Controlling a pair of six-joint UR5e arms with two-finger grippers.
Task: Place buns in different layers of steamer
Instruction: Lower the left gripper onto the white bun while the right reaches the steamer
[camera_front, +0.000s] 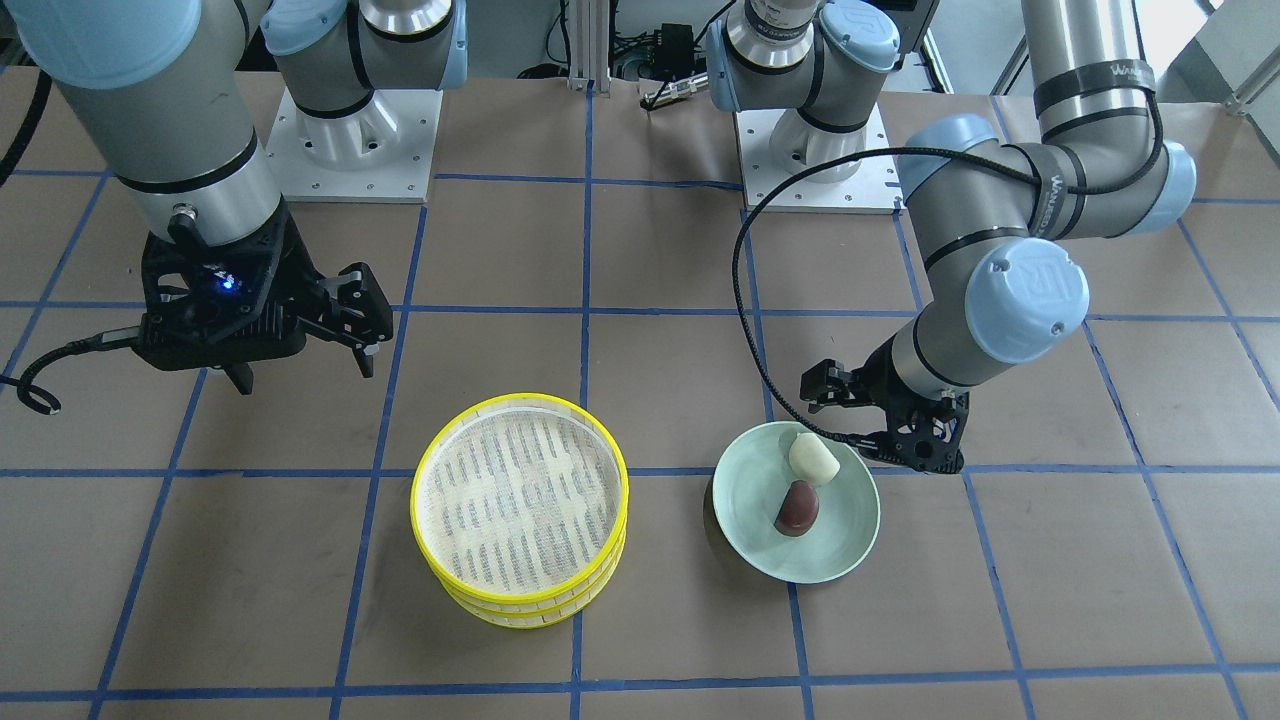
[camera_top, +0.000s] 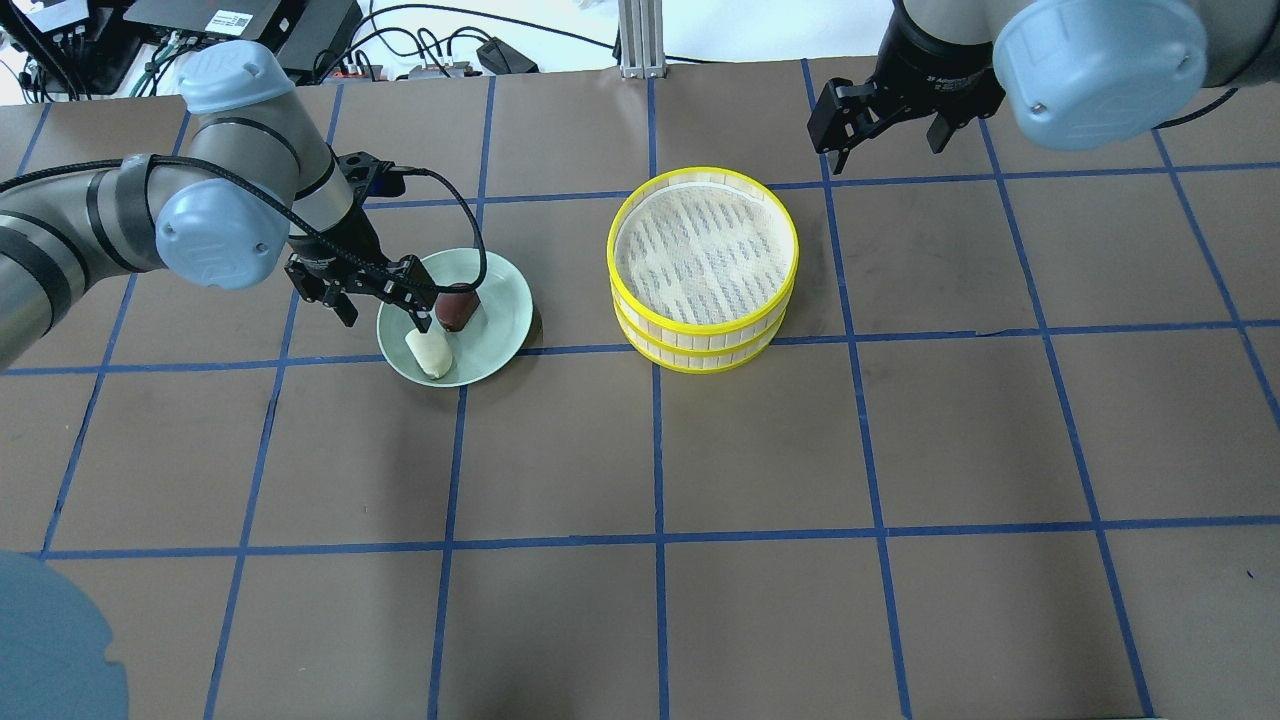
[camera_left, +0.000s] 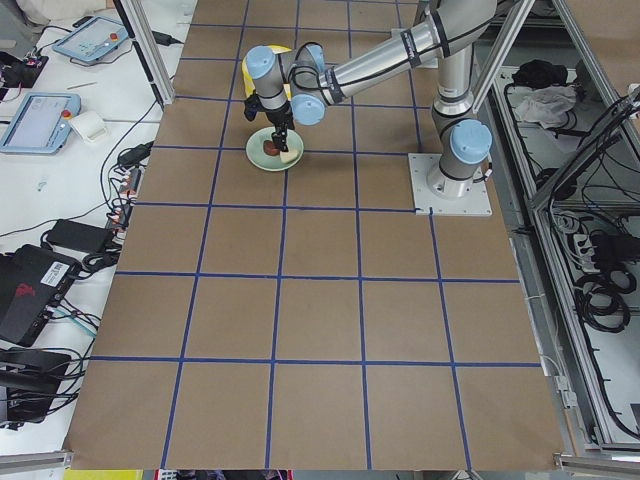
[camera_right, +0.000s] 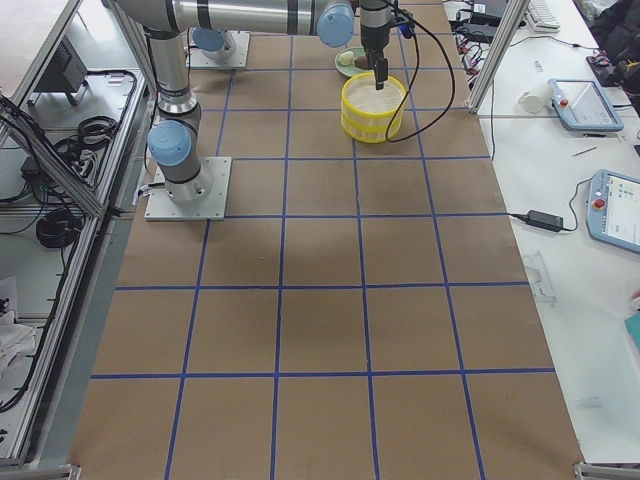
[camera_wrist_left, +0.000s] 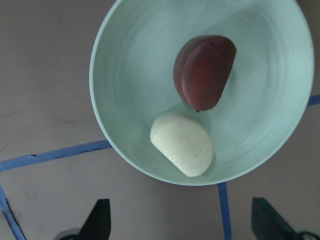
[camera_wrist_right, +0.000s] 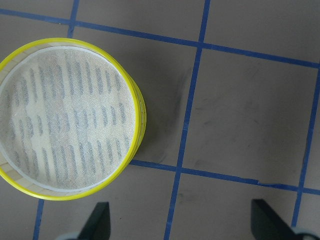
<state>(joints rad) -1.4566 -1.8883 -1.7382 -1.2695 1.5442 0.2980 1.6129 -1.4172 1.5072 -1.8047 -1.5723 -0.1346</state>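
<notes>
The cream-white bun (camera_front: 812, 458) (camera_top: 428, 353) (camera_wrist_left: 182, 143) and the dark reddish-brown bun (camera_front: 797, 508) (camera_top: 455, 306) (camera_wrist_left: 202, 71) lie side by side on a pale green plate (camera_front: 840, 545) (camera_top: 503, 300) (camera_wrist_left: 130, 75). My left gripper (camera_front: 842, 420) (camera_top: 386, 318) (camera_wrist_left: 181, 225) is open and empty, low over the plate's edge beside the cream bun. The yellow-rimmed steamer layers (camera_front: 520, 500) (camera_top: 703, 250) (camera_wrist_right: 65, 120) stand stacked, and the top one is empty. My right gripper (camera_front: 303, 370) (camera_top: 885, 140) (camera_wrist_right: 182, 225) is open and empty, raised beside the stack.
The brown table is marked with a blue tape grid (camera_top: 655, 450). The arm bases (camera_front: 355, 130) (camera_front: 815, 150) are bolted at the robot's side. The left arm's black cable (camera_front: 745, 300) loops near the plate.
</notes>
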